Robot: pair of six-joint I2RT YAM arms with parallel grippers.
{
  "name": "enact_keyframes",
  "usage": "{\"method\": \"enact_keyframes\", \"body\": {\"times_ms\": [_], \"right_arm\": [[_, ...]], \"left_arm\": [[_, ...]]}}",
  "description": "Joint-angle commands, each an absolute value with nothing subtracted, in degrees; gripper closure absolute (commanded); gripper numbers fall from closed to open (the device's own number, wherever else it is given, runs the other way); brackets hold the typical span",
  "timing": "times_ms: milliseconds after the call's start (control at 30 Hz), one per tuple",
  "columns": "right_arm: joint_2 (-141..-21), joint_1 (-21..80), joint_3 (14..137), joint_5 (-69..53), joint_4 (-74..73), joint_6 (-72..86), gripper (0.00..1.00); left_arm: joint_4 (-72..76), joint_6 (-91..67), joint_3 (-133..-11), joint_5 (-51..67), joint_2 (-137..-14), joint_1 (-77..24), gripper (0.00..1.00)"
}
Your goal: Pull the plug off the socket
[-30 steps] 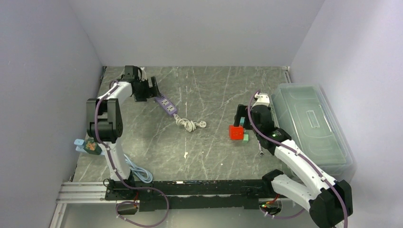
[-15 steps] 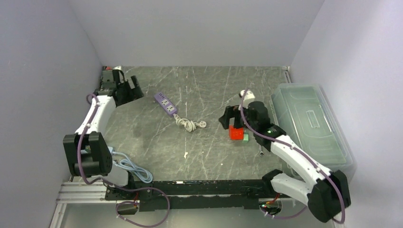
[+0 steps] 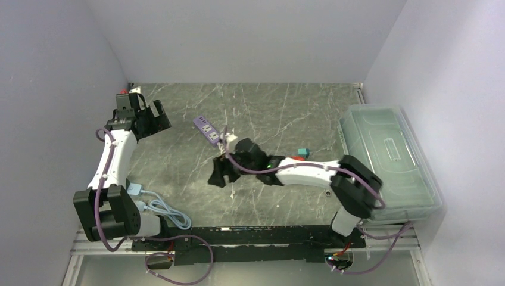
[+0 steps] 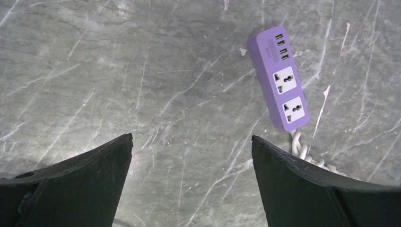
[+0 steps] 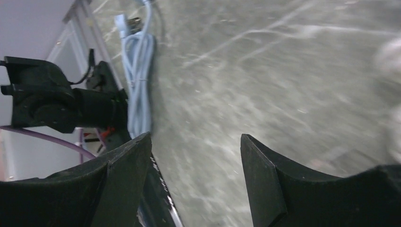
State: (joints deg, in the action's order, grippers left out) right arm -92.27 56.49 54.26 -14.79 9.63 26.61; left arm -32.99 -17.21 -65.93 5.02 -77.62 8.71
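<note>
The purple power strip (image 3: 207, 130) lies at the back middle of the table. In the left wrist view, the strip (image 4: 280, 78) shows two sockets with nothing plugged in. Its white coiled cord (image 4: 302, 151) runs off the near end. The cord's plug is hidden under my right arm in the top view. My left gripper (image 3: 153, 121) is open and empty, to the left of the strip and apart from it; it also shows in its wrist view (image 4: 191, 138). My right gripper (image 3: 217, 174) is open and empty, low over the table just near of the cord; its wrist view (image 5: 195, 137) is blurred.
A clear lidded plastic box (image 3: 387, 161) stands at the right edge. A teal block (image 3: 303, 153) lies behind my right forearm. A coiled light-blue cable (image 3: 161, 211) lies near the left arm's base and also shows in the right wrist view (image 5: 139, 71).
My right arm has swung left from the red block to the cord. My left arm has drawn back left, away from the strip. The red block now barely shows.
</note>
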Motion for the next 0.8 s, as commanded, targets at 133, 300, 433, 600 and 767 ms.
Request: {"method": "enact_keyframes", "body": {"times_ms": [133, 300, 433, 600, 767], "right_arm": [[-107.95, 63.36, 63.46, -25.28, 24.0, 40.14, 0.35], [-113.48, 65.96, 66.42, -26.01, 24.55, 43.32, 0.39], [-117.47, 67.69, 68.95, -26.62, 25.58, 44.74, 0.44], [-121.72, 69.5, 73.0, -29.3, 26.08, 46.66, 0.45], [-124.12, 70.8, 75.99, -29.22, 23.05, 45.75, 0.46]], "left_arm": [[-32.73, -16.1, -66.99, 8.35, -72.53, 8.7, 0.0], [-32.62, -16.17, -66.67, 8.43, -71.68, 8.7, 0.0], [-32.56, -16.28, -66.55, 9.02, -71.46, 8.67, 0.0], [-32.26, -16.23, -66.22, 8.49, -70.97, 8.78, 0.0], [-32.39, -16.26, -66.35, 8.72, -71.02, 8.83, 0.0]]}}
